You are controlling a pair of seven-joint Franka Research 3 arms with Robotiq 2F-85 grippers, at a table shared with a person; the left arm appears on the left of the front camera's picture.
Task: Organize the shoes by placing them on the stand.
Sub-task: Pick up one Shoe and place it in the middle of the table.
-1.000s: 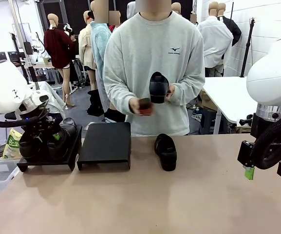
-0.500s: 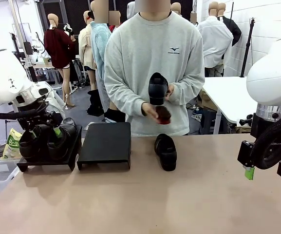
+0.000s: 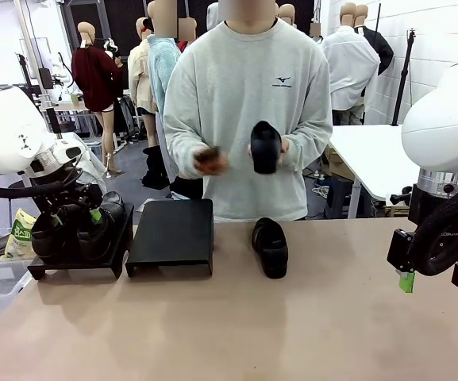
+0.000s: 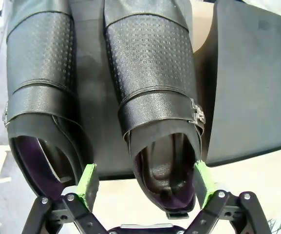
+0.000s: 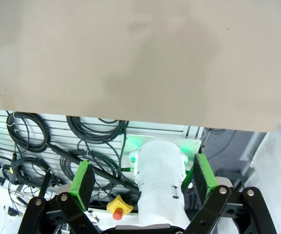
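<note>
Two black shoes stand side by side on the left stand (image 3: 78,268): one (image 3: 105,218) (image 4: 150,73) and its neighbour (image 3: 42,238) (image 4: 40,73). My left gripper (image 3: 74,218) (image 4: 146,181) is open, its green pads on either side of the heel of the right-hand shoe, not gripping it. A third shoe (image 3: 270,246) lies on the table past the middle. The person holds a fourth shoe (image 3: 265,147) in one hand and a brush (image 3: 207,155) in the other. My right gripper (image 3: 433,278) (image 5: 142,180) hangs open and empty at the right.
A second black stand (image 3: 171,234) (image 4: 252,87) sits bare just right of the first. The tan table (image 3: 236,325) stretches wide in front. The right wrist view looks past the table's near edge (image 5: 130,119) at cables and a robot base (image 5: 159,170).
My left gripper has opened around the shoe on the stand and risen slightly. The person's brush hand swung out to the left and the held shoe shifted a little right.
</note>
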